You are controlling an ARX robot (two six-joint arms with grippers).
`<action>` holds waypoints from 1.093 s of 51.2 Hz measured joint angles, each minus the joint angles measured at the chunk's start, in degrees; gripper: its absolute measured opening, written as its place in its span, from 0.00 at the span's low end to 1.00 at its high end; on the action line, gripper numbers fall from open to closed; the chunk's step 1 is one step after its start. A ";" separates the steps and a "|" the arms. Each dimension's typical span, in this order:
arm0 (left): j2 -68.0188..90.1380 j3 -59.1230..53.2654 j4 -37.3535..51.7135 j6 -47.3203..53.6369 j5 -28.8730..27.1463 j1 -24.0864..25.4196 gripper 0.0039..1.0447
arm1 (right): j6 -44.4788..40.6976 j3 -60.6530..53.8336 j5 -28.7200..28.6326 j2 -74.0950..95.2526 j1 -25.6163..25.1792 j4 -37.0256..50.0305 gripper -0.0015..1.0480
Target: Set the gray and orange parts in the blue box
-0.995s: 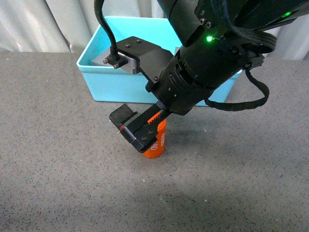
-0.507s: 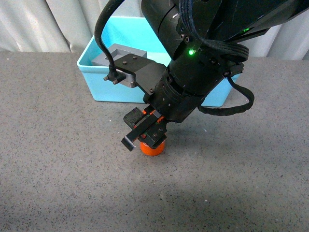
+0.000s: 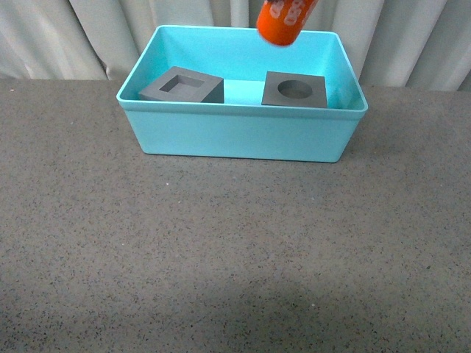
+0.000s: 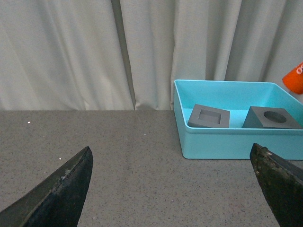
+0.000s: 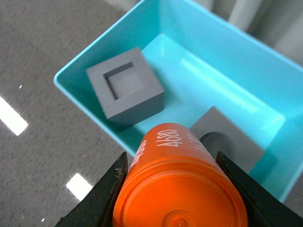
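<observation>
Overhead, right jaws clamp the tilted orange cylinder (image 3: 285,20) above the blue box (image 3: 235,136); left jaws gape wide, high over the table (image 4: 132,156).

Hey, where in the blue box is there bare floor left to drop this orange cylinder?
Bare floor shows in the gap between the square-recess cube and the round-recess cube, and in a wider strip along the back wall of the box. The front corners are crowded by the cubes. The right tool holds the cylinder over the box.
</observation>
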 joint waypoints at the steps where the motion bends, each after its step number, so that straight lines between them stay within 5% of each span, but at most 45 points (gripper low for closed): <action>1: 0.00 0.00 0.00 0.00 -0.02 0.00 0.94 | 0.07 1.51 0.39 0.63 -0.46 -0.15 0.43; 21: 0.00 0.00 0.00 0.00 0.00 0.00 0.94 | 1.99 18.08 1.14 20.94 2.29 -6.16 0.43; 56: 0.00 0.00 0.00 0.00 0.00 0.00 0.94 | 1.92 27.17 2.64 29.94 2.71 -12.52 0.43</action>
